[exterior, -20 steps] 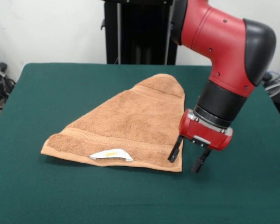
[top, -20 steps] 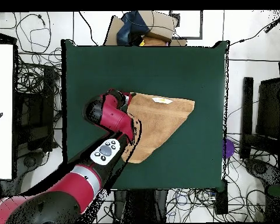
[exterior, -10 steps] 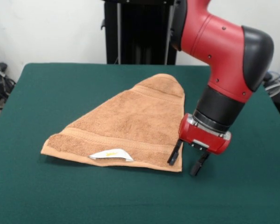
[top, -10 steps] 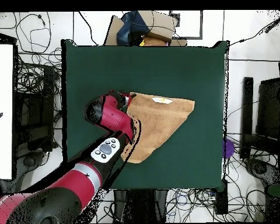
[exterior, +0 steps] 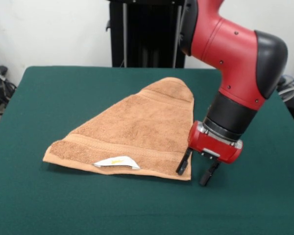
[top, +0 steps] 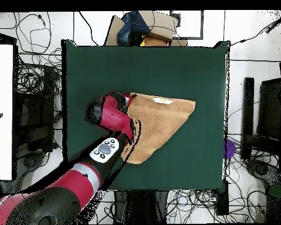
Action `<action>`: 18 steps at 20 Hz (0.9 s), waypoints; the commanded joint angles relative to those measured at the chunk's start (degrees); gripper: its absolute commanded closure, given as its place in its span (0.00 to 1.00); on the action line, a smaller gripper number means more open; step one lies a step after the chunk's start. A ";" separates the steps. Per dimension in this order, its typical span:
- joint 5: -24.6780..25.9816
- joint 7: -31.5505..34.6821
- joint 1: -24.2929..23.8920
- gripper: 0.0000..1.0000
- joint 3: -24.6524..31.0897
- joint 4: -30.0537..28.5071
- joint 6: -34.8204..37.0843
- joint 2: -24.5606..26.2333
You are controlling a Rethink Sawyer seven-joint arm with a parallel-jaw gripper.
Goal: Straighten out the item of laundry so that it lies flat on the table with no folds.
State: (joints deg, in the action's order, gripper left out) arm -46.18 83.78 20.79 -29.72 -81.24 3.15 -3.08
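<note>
Towel [exterior: 137, 129] folded into a triangle, lying mid-tabletop [exterior: 49, 205], white label [exterior: 116, 162] on near edge, gripper [exterior: 196, 171] low at towel's near right corner, jaws apart, one finger [exterior: 183, 162] over the corner, other beside it over bare tabletop

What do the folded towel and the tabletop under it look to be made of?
The towel looks like tan terry cloth: nubby looped pile, flatter woven bands near its edges, and a small white label. The table seems covered in dark green felt: matte, even, no shine.

The towel's [top: 160, 120] corner shows overhead — a fingertip too.
</note>
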 commanded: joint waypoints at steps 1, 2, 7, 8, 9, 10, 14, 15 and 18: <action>-0.45 15.23 1.12 0.00 3.28 2.23 9.86 4.23; -0.48 15.38 1.27 0.00 2.93 2.51 10.30 4.45; -0.32 15.61 1.37 0.00 2.78 2.90 10.91 4.80; -0.32 15.74 1.47 0.00 2.64 2.96 11.03 4.87; -0.24 15.80 1.57 0.00 2.42 3.06 11.38 4.97; -0.22 15.86 1.61 0.00 2.38 2.97 11.41 4.94; -0.13 15.87 1.78 0.00 2.10 3.13 11.69 5.08; -0.15 15.96 1.87 0.00 1.95 3.21 12.02 5.15; -0.26 16.21 2.09 0.00 1.67 3.52 12.63 5.34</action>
State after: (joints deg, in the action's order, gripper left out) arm -46.18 83.78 22.27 -32.83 -79.40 6.05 -1.18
